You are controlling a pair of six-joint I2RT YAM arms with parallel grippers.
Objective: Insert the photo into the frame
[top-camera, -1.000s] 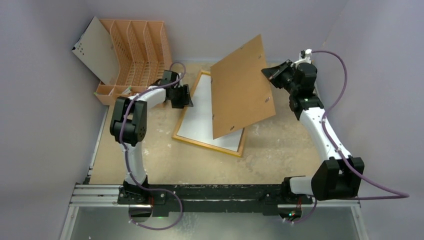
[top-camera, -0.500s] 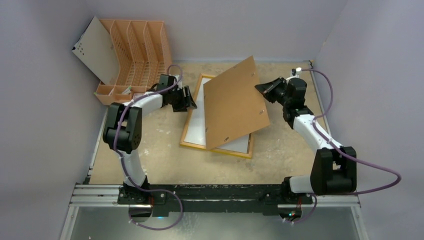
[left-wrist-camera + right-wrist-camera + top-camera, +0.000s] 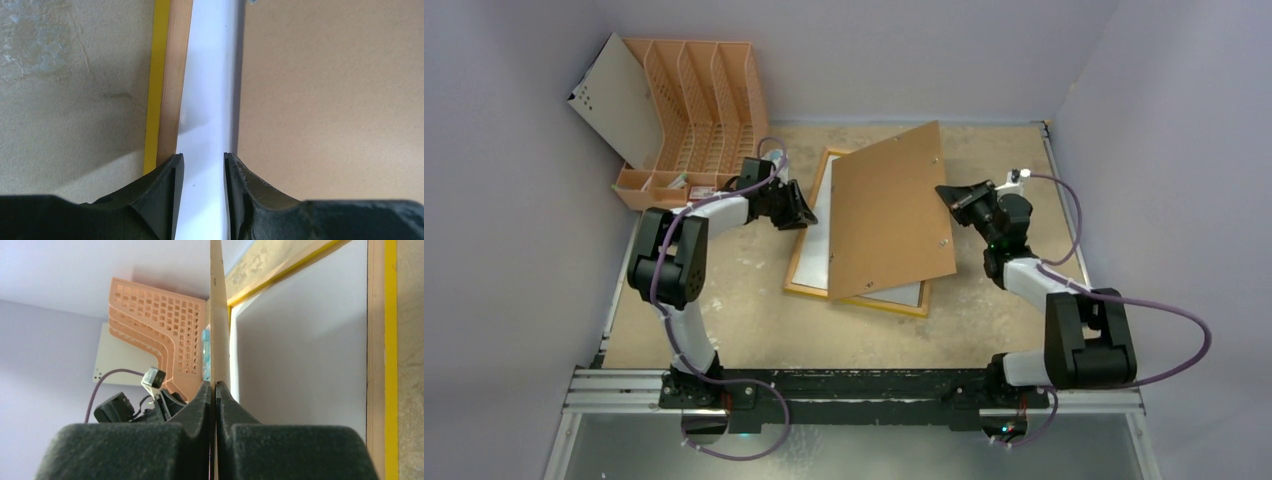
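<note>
Right gripper (image 3: pixel 951 195) is clamped shut on the edge of the brown backing board (image 3: pixel 889 215). Over the last second I've swung that board down from a steep tilt to hang low over the frame (image 3: pixel 864 303). Left gripper (image 3: pixel 802 207) has slid to the frame's rim, jaws part-open, gripping nothing. The photo (image 3: pixel 210 75) lies white side up just beyond its fingertips, seated, I judge. Only the right wrist view shows the board still lifted off it.

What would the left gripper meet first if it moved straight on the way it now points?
Probably the white back of the photo lying in the yellow-rimmed wooden frame; the brown backing board lies beside that line. Depth is unclear.
</note>
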